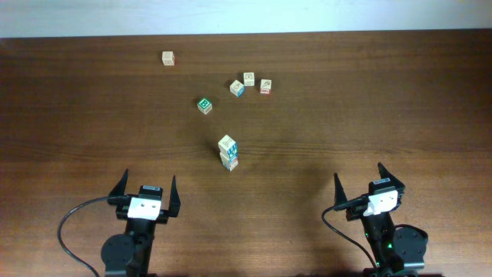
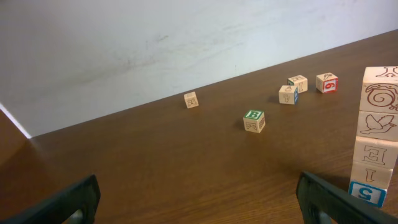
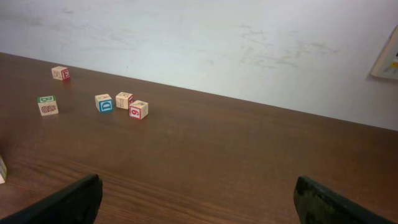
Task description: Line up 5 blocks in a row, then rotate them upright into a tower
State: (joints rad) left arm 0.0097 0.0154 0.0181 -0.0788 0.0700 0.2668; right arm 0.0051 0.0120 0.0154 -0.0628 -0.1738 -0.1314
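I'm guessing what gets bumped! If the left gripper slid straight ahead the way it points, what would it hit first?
Probably the lone far cube, almost dead ahead. The green B cube looks off to its right, though depth is unclear.

A tower (image 1: 227, 151) of light-wood cubes stands upright near the middle of the scene, slightly left. Its top cube (image 1: 227, 143) shows a green mark from above. Down the side facing the left wrist run engraved faces: a swirl, a bird, E, I. The bottom cube (image 2: 368, 193) bears a blue-framed 5.

Farther back and to the right, three loose cubes sit just beside one another. The D cube (image 3: 104, 103), lettered in blue, lies left. The 9 cube (image 3: 138, 110), marked in red, lies right. A third cube (image 3: 124, 99) with red marks sits farthest, between them.
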